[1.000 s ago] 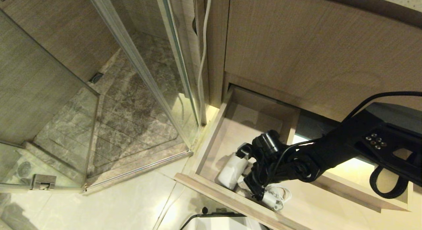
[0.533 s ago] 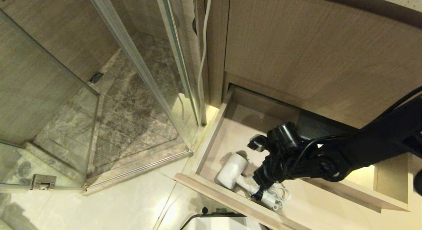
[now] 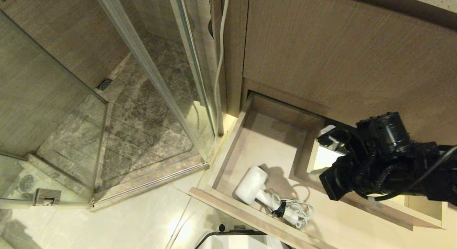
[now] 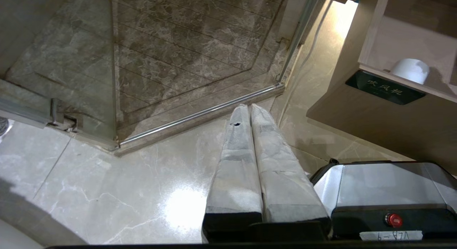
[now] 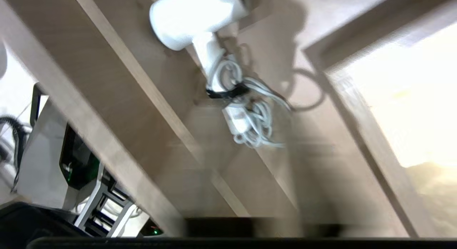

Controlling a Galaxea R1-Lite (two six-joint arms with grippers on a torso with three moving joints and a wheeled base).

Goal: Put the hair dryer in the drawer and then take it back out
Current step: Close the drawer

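Right arm reaches in from the right, its gripper (image 3: 330, 186) closed and empty; left gripper (image 4: 250, 109) hangs closed.

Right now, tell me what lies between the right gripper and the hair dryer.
In the head view, drawer floor, a shadow and the drawer's inner divider lie between the right gripper and the hair dryer. The dryer's bundled cord lies nearer the drawer front.

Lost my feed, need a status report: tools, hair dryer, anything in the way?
Right tool shut, empty, above the drawer. Left tool shut, parked over floor. Hair dryer lying in drawer, cord bundled. Nothing in the way.
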